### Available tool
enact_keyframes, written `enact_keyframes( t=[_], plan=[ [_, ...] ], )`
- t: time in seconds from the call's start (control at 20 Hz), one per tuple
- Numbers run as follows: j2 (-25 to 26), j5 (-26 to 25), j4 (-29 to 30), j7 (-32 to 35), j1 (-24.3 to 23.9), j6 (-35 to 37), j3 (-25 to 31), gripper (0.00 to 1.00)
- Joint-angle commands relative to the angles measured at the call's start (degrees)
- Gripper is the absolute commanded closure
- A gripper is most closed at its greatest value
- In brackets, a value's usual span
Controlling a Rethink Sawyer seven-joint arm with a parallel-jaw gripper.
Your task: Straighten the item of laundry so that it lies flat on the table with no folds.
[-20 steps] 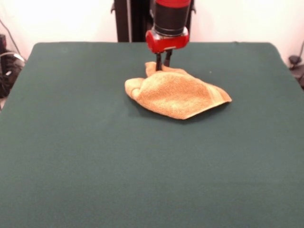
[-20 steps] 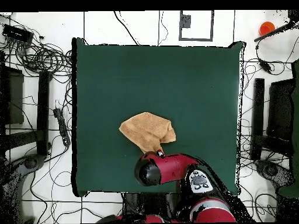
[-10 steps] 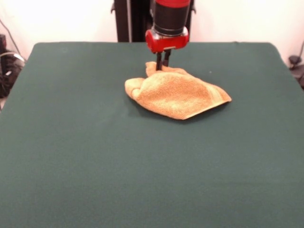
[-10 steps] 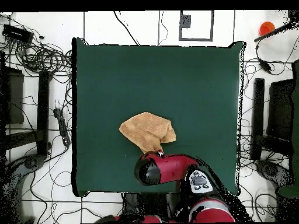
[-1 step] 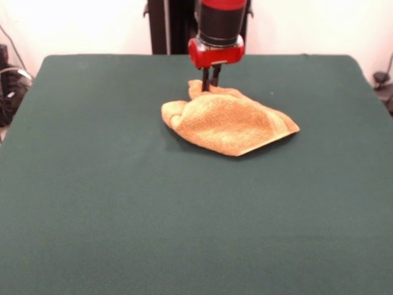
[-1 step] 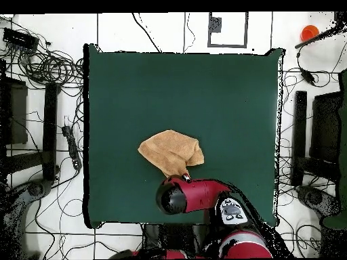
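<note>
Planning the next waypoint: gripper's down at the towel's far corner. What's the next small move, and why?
Probably lift slightly and draw that corner back toward the robot's side. The gripper looks pinched on the far edge of the towel, which lies folded over itself in a rumpled wedge on the table; pulling there should start to open the fold.

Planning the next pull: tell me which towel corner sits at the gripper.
The towel's far corner, bunched upward by the gripper; the pointed corner toward the front view's right lies flat on the table.
</note>
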Motion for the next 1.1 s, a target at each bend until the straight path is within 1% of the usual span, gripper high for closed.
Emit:
enact_keyframes(
  t=[0.05, 0.4, 0.85, 1.1],
  plan=[
    [2.7, 4.6, 1.5, 12.3, 1.5, 0.3, 2.5, 1.0],
    [1.6, 8.2, 3.3, 14.1, 2.3, 1.0, 3.1, 1.0],
    [0.8, 12.1, 4.4, 14.4, 4.1, 1.3, 2.8, 1.0],
    [0.3, 13.4, 5.2, 13.9, 4.2, 1.5, 3.0, 1.0]
  ],
)
